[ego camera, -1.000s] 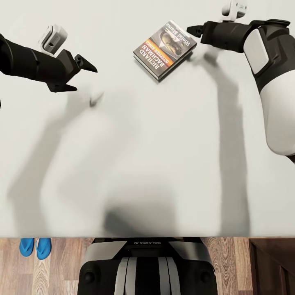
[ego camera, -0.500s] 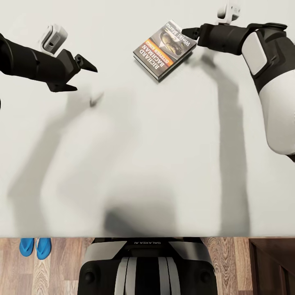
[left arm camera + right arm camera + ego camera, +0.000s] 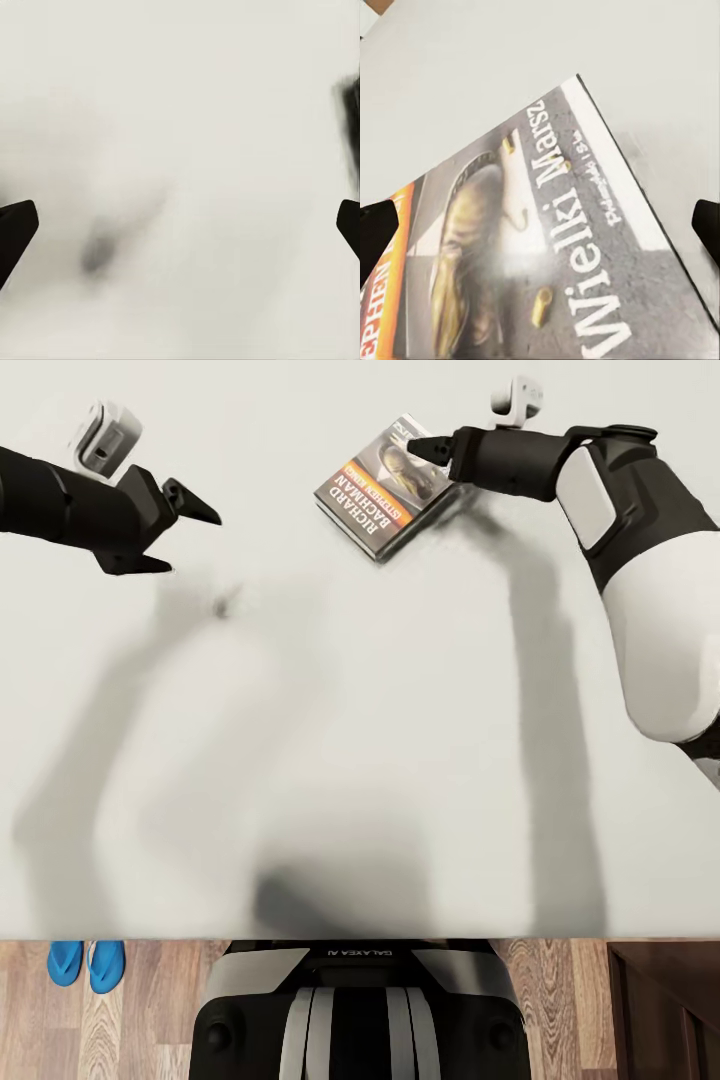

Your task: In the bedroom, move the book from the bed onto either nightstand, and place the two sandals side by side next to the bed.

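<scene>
The book (image 3: 372,490) lies flat on the white bed (image 3: 330,740), dark cover up with an orange band; the right wrist view has its cover (image 3: 547,255) close up. Above the book's far right corner hovers my right gripper (image 3: 422,452), open, its fingers spread wide to either side of the cover and holding nothing. My left gripper (image 3: 190,542) hangs open over bare mattress at the left, well away from the book. Two blue sandals (image 3: 86,964) lie side by side on the floor just past the bed's near edge, at the lower left.
Wooden floor (image 3: 160,1010) runs along the near side of the bed. A dark brown nightstand (image 3: 665,1005) stands at the lower right corner. My own base (image 3: 358,1010) sits against the bed edge between them.
My right arm has reached left, bringing its gripper from beside the book to over its corner. The book sits slightly further left. My left gripper has drifted a little left and away.
</scene>
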Robot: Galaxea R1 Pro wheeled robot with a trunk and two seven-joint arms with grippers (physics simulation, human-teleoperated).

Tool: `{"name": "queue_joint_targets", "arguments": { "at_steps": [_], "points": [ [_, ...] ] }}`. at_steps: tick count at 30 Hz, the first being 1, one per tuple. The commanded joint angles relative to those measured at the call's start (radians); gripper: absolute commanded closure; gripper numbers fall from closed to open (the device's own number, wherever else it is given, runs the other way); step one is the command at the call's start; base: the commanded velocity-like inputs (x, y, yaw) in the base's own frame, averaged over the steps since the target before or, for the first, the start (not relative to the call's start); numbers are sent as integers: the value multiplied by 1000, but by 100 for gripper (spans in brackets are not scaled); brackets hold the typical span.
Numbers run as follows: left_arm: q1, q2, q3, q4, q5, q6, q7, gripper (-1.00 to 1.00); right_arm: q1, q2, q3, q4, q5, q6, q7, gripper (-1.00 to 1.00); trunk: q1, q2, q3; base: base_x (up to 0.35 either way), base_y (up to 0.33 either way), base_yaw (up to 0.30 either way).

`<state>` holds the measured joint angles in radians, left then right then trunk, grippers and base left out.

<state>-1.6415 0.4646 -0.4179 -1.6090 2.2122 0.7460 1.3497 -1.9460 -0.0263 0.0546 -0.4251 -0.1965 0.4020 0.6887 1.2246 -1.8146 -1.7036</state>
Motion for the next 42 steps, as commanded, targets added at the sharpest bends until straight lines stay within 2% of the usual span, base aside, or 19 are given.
{"name": "queue_joint_targets", "arguments": {
  "at_steps": [1,6,7,12,18,19,23,25,28,29,32,35,37,40,41,42],
  "points": [
    [-3,6,0,0,6,9,7,-100,1,6,11,28,-3,15,7,-100,0,0,-1,0,0,0],
    [-23,37,2,0,17,9,6,-100,3,34,13,27,-1,18,95,-100,0,0,-1,0,0,0],
    [-29,58,2,0,23,9,6,-100,3,42,13,25,0,19,140,-100,0,0,-1,0,0,0],
    [-33,90,3,0,30,9,6,-100,7,68,14,24,1,30,187,-100,0,0,-1,0,0,0],
    [-35,100,3,0,33,9,6,-100,20,101,27,22,5,47,292,-100,0,0,-1,0,0,0],
    [-35,102,3,0,33,9,6,-100,23,112,42,21,7,57,334,-100,0,0,-1,0,0,0],
    [-35,103,2,0,33,9,6,-100,26,139,86,19,8,83,397,-100,0,0,-1,0,0,0],
    [-35,104,2,0,33,9,6,-100,28,164,109,11,9,112,447,-100,0,0,-1,0,0,0],
    [-35,104,2,0,33,9,6,-100,37,186,123,4,10,152,488,-100,0,0,-1,0,0,0],
    [-35,104,2,0,33,9,6,-100,37,186,123,4,10,152,488,-100,0,0,-1,0,0,0],
    [-35,105,2,0,34,9,6,-100,71,201,146,-36,17,197,515,-100,0,0,-1,0,0,0],
    [-34,106,2,0,34,8,6,-100,84,199,161,-128,22,264,522,-100,0,0,-1,0,0,0],
    [-34,106,1,0,34,8,6,-100,83,181,162,-186,23,315,517,-100,0,0,-1,0,0,0],
    [-34,106,2,0,34,7,6,-100,79,129,162,-286,24,378,484,-100,0,0,-1,0,0,0],
    [-34,106,2,0,34,7,6,-100,72,92,161,-349,24,411,440,-100,0,0,-1,0,0,0],
    [-34,107,2,0,34,7,6,-100,66,75,161,-378,24,428,412,-100,0,0,-1,0,0,0]
  ]
}}
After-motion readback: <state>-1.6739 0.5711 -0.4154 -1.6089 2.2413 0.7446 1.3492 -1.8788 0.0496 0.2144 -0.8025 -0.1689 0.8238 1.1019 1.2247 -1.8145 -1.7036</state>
